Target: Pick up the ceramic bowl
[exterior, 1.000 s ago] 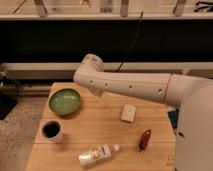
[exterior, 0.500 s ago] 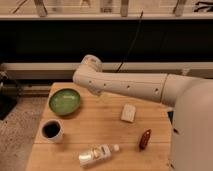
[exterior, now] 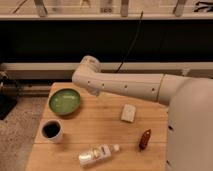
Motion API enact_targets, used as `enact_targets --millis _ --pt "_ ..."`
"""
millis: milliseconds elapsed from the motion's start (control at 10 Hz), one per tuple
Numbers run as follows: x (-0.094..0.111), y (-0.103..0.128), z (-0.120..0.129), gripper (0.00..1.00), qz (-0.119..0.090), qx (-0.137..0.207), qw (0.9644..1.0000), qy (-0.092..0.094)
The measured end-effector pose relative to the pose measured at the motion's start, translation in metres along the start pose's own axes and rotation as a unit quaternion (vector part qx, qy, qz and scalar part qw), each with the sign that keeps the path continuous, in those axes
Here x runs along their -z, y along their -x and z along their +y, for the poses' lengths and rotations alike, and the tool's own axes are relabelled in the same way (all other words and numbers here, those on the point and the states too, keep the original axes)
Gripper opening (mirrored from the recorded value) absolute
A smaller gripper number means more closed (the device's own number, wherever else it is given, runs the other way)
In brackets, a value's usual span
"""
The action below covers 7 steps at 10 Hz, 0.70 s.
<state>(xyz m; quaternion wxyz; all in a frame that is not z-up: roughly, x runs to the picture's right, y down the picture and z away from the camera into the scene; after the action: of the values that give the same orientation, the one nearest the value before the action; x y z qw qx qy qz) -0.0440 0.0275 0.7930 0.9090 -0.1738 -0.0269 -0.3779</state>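
The ceramic bowl (exterior: 64, 101) is round, shallow and glossy green with a darker rim. It sits on the left side of the wooden table (exterior: 105, 130), behind the white mug. My white arm (exterior: 125, 86) reaches from the right across the back of the table, with its bend above and just right of the bowl. My gripper (exterior: 94, 92) shows only as a small light part under the arm, right of the bowl and above the table; the arm hides most of it.
A white mug with a dark inside (exterior: 52, 130) stands in front of the bowl. A white packet (exterior: 128, 113), a brown object (exterior: 145, 139) and a lying bottle (exterior: 97, 154) are on the table. A dark wall and ledge (exterior: 50, 67) run behind it.
The bend of my arm has shifted slightly to the left, toward the bowl. The objects on the table have not moved.
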Motion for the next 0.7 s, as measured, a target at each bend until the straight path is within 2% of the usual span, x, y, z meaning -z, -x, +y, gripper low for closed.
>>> enact_targets --millis 700 --pt "-0.014 0.002 -0.010 0.80 -0.005 0.024 0.9997 -0.007"
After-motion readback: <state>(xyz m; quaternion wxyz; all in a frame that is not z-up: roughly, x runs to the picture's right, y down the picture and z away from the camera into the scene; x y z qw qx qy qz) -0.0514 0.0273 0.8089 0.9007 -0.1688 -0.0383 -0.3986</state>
